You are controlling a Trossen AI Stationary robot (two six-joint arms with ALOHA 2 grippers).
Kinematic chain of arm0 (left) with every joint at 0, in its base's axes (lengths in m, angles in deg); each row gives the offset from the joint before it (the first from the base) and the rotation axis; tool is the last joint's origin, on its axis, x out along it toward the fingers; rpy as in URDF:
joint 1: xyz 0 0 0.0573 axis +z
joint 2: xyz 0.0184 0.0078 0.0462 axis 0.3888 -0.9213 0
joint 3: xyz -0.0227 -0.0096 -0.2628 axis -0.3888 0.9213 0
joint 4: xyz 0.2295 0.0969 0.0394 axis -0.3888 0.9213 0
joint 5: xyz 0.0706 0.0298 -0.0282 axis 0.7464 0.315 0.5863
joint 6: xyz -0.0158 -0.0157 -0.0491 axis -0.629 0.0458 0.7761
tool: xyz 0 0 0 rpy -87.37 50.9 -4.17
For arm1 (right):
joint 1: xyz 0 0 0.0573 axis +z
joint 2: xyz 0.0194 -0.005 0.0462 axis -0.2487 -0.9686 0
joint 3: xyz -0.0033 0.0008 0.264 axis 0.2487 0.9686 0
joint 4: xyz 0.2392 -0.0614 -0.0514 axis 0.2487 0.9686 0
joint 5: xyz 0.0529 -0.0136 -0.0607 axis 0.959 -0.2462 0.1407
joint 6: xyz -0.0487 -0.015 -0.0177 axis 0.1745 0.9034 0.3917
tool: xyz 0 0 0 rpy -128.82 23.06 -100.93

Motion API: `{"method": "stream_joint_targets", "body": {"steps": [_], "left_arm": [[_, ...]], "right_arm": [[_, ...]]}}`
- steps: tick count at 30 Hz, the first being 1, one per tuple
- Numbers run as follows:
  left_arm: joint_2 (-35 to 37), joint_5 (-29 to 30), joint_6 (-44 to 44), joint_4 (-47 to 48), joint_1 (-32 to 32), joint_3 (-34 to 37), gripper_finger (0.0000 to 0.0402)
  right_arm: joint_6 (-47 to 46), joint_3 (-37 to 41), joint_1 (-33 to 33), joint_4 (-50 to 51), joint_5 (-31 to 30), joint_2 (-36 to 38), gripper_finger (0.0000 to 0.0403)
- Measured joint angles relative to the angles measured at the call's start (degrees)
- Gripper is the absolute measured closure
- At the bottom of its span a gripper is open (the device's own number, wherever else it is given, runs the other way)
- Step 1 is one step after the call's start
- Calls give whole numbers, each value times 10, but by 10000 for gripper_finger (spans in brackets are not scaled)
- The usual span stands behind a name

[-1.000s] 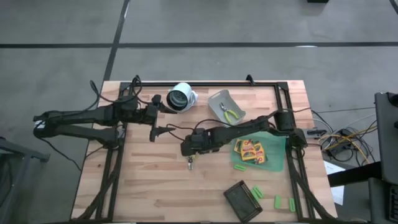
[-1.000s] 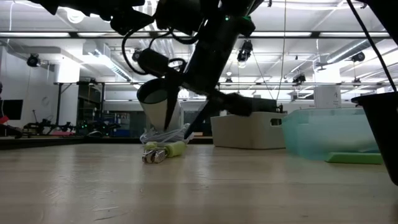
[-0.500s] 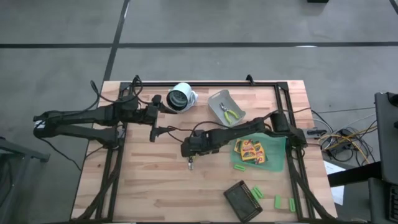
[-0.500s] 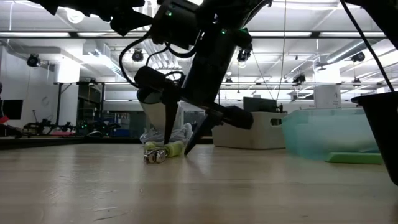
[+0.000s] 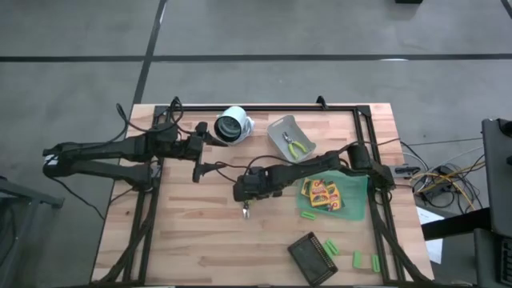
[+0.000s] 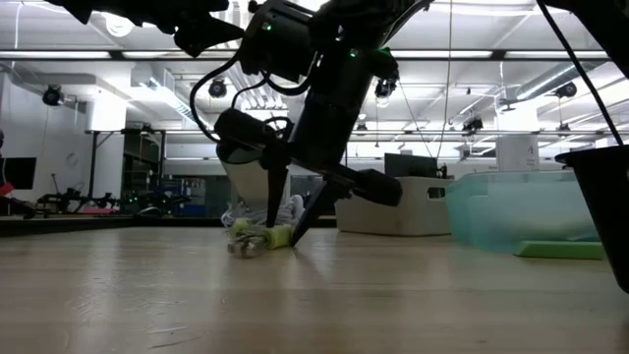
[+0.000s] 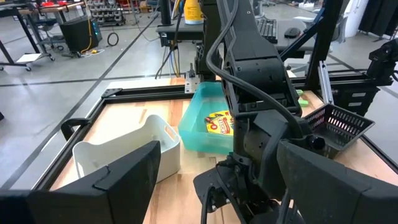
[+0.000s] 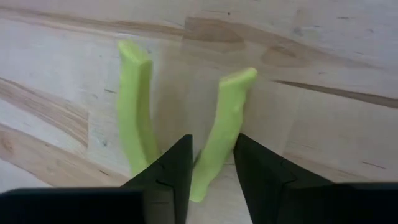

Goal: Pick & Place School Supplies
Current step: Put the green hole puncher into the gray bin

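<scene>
While the right gripper (image 5: 252, 195) stands low over the middle of the wooden table (image 5: 192, 240), bare boards lie open to the left of it and toward the front edge, and the dark frame rails run down both sides. To its right sits the green bin (image 5: 358, 192) with the yellow packs (image 5: 322, 194) inside; behind it the grey bin (image 5: 282, 128) holds one yellow-handled tool (image 5: 298, 148), and a white cup-like thing (image 5: 233, 125) lies beside that bin. Near the front edge a dark tray (image 5: 307, 254) rests with tiny green blocks (image 5: 356, 259) scattered around it.

The tool on the table (image 6: 257, 237) is small — two yellow-green handles (image 8: 138, 99) spread apart in a V, with a dull metal head at the near end in the low view. It lies flat on the boards directly under the right gripper. In the right wrist view the two dark fingers (image 8: 171, 174) straddle one handle (image 8: 224, 124), closing about it with a little room left — whether they already pinch it I cannot tell.

The left gripper (image 5: 198, 162) hangs above the table behind and to the left, its fingers (image 7: 124, 177) spread wide and holding nothing.
</scene>
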Motion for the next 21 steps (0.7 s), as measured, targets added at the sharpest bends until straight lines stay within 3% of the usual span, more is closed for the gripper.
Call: {"method": "stream_joint_targets", "body": {"steps": [9, 21], "left_arm": [[0, 0, 0, 0, 0, 0, 74], [0, 0, 0, 0, 0, 0, 74]], "right_arm": [[9, 1, 0, 5, 7, 0, 351], [41, -1, 1, 23, -2, 26, 356]]}}
